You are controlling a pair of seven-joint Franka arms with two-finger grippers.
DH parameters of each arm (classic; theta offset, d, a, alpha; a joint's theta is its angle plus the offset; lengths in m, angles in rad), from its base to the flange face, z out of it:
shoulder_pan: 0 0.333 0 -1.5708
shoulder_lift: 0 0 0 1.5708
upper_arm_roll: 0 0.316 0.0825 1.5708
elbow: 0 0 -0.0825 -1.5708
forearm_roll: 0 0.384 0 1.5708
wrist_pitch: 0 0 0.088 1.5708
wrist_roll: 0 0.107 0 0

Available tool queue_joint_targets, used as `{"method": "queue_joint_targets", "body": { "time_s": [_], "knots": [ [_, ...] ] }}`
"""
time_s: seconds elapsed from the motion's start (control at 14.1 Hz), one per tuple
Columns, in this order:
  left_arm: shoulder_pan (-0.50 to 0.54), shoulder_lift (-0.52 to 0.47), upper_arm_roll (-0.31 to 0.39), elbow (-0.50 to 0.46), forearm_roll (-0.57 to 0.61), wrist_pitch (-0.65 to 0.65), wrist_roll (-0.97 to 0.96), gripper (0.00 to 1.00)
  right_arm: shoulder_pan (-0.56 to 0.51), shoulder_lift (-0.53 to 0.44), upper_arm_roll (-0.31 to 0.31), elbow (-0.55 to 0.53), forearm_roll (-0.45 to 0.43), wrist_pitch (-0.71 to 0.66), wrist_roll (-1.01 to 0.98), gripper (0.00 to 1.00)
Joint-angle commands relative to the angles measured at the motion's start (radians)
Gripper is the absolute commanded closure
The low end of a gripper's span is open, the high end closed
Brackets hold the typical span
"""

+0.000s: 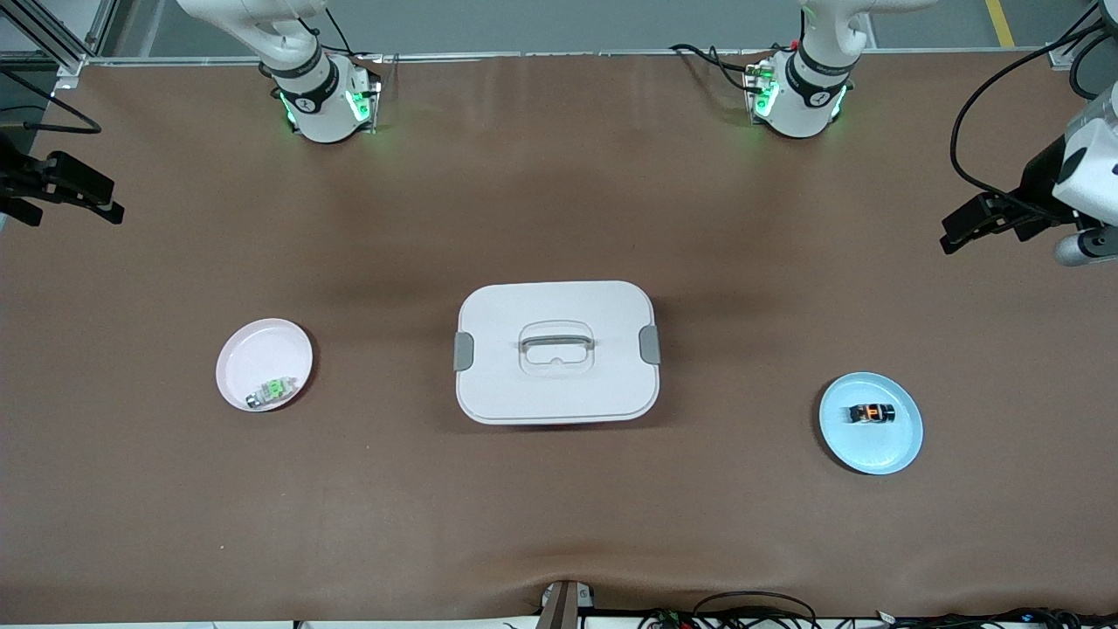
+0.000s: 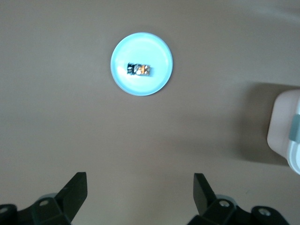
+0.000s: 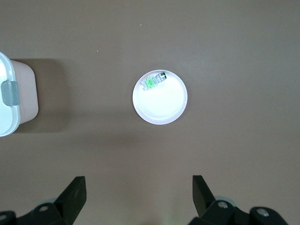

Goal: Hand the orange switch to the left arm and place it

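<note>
Orange switch (image 1: 873,413) lies on blue plate (image 1: 900,445) toward left arm's end of brown tabletop (image 1: 559,524). White box (image 1: 556,352) sits mid-tabletop, lid on, between blue plate and pink plate (image 1: 253,349). Green-and-silver switch (image 1: 271,392) rests on pink plate near its rim. Left gripper (image 2: 139,187) hangs over bare tabletop at left arm's end, jaws released, holding nothing. Right gripper (image 3: 138,188) hangs over tabletop at right arm's end, jaws released, holding nothing.

Two plates (image 1: 262,349) (image 1: 873,445), two switches (image 1: 271,390) (image 1: 873,413), one box (image 1: 556,384)
</note>
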Motion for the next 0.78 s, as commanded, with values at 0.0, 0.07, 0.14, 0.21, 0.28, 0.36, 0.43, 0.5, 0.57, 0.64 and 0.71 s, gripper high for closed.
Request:
{"method": "queue_joint_targets", "body": {
  "time_s": [0.0, 0.07, 0.14, 0.21, 0.28, 0.36, 0.43, 0.5, 0.57, 0.64, 0.71],
  "knots": [
    [0.001, 0.034, 0.0, 0.088, -0.01, -0.025, 0.121, 0.0, 0.0, -0.022, 0.0, -0.018, -0.015, 0.008, -0.001, 0.0],
    [-0.001, 0.05, -0.007, 0.118, -0.01, -0.025, 0.119, 0.0, -0.002, -0.022, 0.0, -0.019, -0.015, 0.008, -0.001, 0.0],
    [0.001, 0.056, -0.019, 0.125, -0.006, -0.025, 0.118, 0.0, -0.002, -0.022, 0.0, -0.019, -0.015, 0.008, -0.001, 0.0],
    [0.004, 0.059, -0.022, 0.125, -0.009, -0.025, 0.118, 0.0, -0.002, -0.022, 0.0, -0.019, -0.014, 0.008, -0.001, 0.0],
    [0.007, 0.059, -0.022, 0.123, -0.01, -0.028, 0.118, 0.0, -0.002, -0.022, 0.0, -0.019, -0.014, 0.008, -0.001, 0.0],
    [0.009, 0.059, -0.022, 0.119, -0.01, -0.042, 0.116, 0.0, -0.002, -0.022, 0.0, -0.019, -0.014, 0.008, -0.001, 0.0],
    [0.012, 0.057, -0.022, 0.114, -0.012, -0.059, 0.107, 0.0, -0.002, -0.022, 0.0, -0.019, -0.014, 0.008, -0.001, 0.0],
    [0.016, 0.053, -0.023, 0.111, -0.016, -0.085, 0.089, 0.0, -0.002, -0.022, 0.0, -0.019, -0.014, 0.008, -0.001, 0.0],
    [0.015, 0.05, -0.023, 0.103, -0.016, -0.091, 0.078, 0.0, -0.002, -0.022, 0.0, -0.019, -0.014, 0.008, -0.001, 0.0],
    [0.015, 0.045, -0.025, 0.102, -0.016, -0.099, 0.076, 0.0, -0.002, -0.022, 0.0, -0.019, -0.014, 0.008, -0.001, 0.0],
    [0.016, 0.039, -0.025, 0.1, -0.018, -0.113, 0.078, 0.0, -0.002, -0.022, -0.001, -0.019, -0.014, 0.008, -0.001, 0.0]
  ]
}}
